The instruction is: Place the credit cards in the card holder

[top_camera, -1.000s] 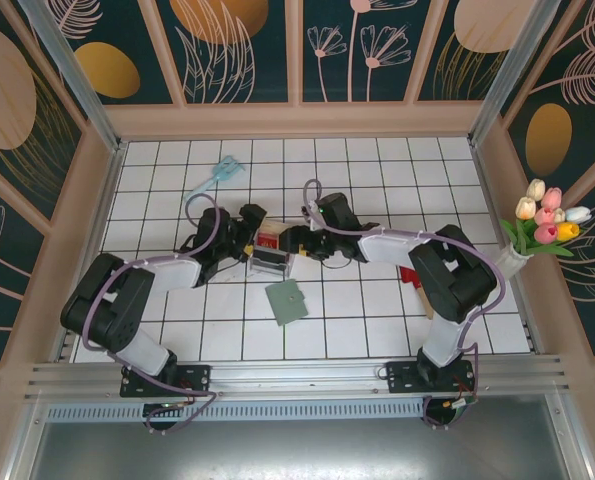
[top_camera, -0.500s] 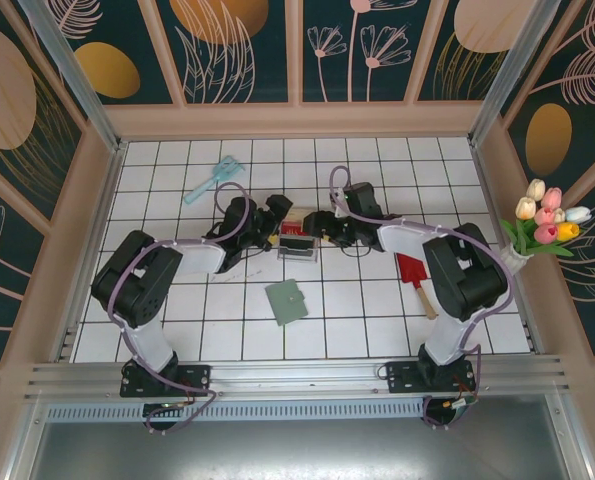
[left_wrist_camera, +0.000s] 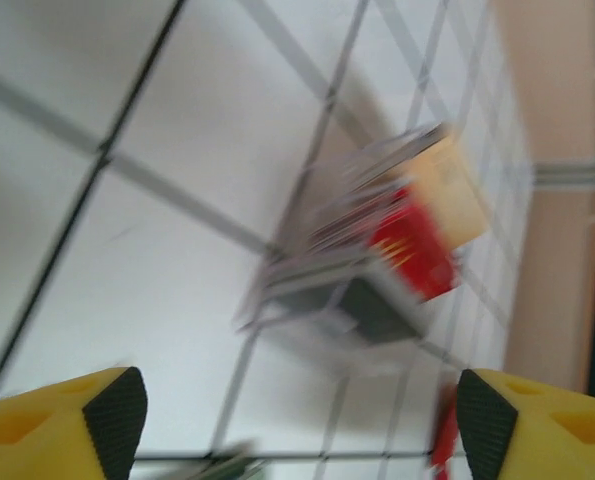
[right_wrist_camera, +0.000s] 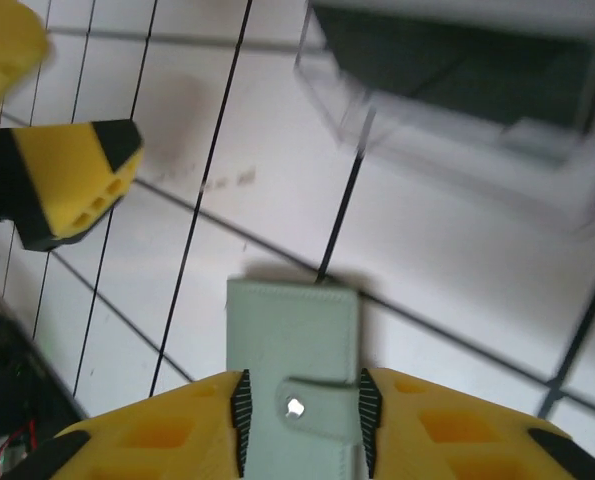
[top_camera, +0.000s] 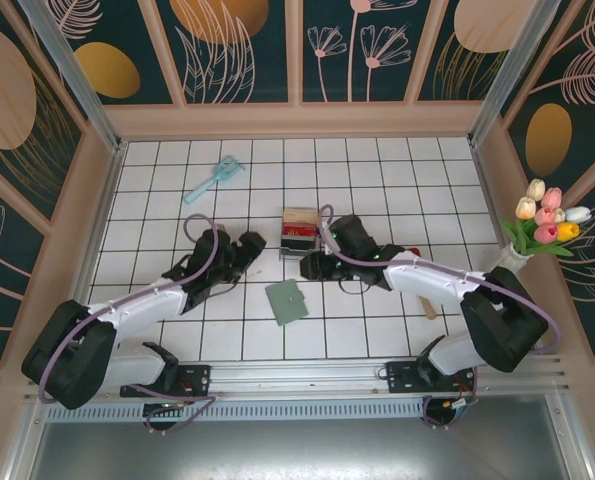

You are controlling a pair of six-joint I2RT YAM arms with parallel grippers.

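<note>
Near the table's centre, the mixed-colour rectangular plastic credit cards (top_camera: 298,228) stand on edge inside a clear plastic box (left_wrist_camera: 337,310). None is in the flat sage-green folding card holder (top_camera: 286,301), which lies closed just in front of the box, strap fastened.

Left gripper (left_wrist_camera: 299,415): jaws wide apart, empty, facing the box.

Right gripper (right_wrist_camera: 302,420): jaws narrowly apart above the holder, gripping nothing.

Hazards: a finger striking the light box would probably tip it and scatter the cards. The flat holder may slide instead of lifting.
</note>
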